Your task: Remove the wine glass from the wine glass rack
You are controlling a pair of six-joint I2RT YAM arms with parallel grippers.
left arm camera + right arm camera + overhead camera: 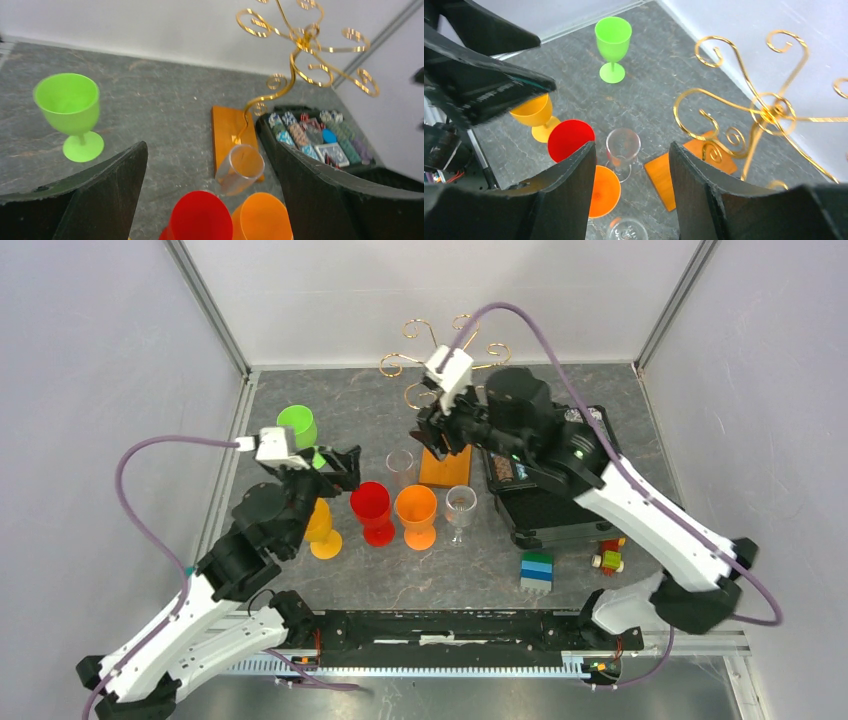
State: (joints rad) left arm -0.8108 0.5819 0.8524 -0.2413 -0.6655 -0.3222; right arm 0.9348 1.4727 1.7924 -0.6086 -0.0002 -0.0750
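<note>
The wine glass is clear and stands upright on the grey table, not on the wine glass rack. It stands just beside the left edge of the rack's wooden base. The gold post of the rack rises from this base, and its curled arms spread out at the far wall.

The right gripper hangs over the near left part of the base, above the glass. Its jaws are released: in the right wrist view the two black fingers stand apart, and the glass is seen lower down in the gap between them, gripped by neither finger.

In front of the glass stand a red goblet and an orange goblet, close together. A second clear glass stands just right of the orange one. A yellow goblet is at the left end of this row, and a green goblet stands apart, at the far left.

The left gripper hovers between the green goblet and the red one. Its jaws are spread wide and hold nothing.

Right of the base lies a black case with poker chips, and some toy blocks are near it.
</note>
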